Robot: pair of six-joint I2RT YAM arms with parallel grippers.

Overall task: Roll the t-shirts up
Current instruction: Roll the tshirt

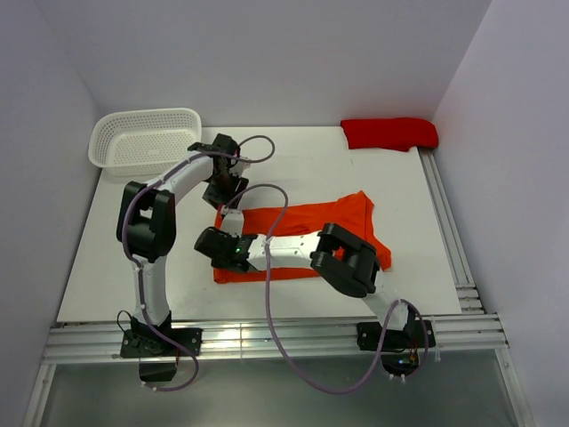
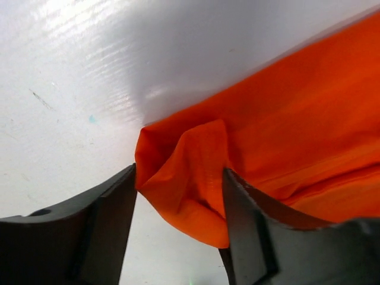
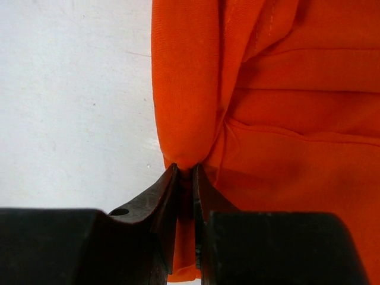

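A bright orange t-shirt (image 1: 307, 233) lies folded into a wide band in the middle of the white table. My left gripper (image 1: 220, 195) is at the band's far left corner. In the left wrist view it (image 2: 181, 173) is open, with its jaws on either side of a bunched fabric corner (image 2: 190, 178). My right gripper (image 1: 222, 249) reaches across to the band's near left corner. In the right wrist view it (image 3: 185, 170) is shut on a pinched fold of the orange fabric (image 3: 190, 119). The right forearm covers part of the shirt.
A white plastic basket (image 1: 145, 140) stands at the back left, just beyond the left arm. A rolled red cloth (image 1: 389, 133) lies at the back right. Metal rails (image 1: 267, 340) run along the table's front and right edges.
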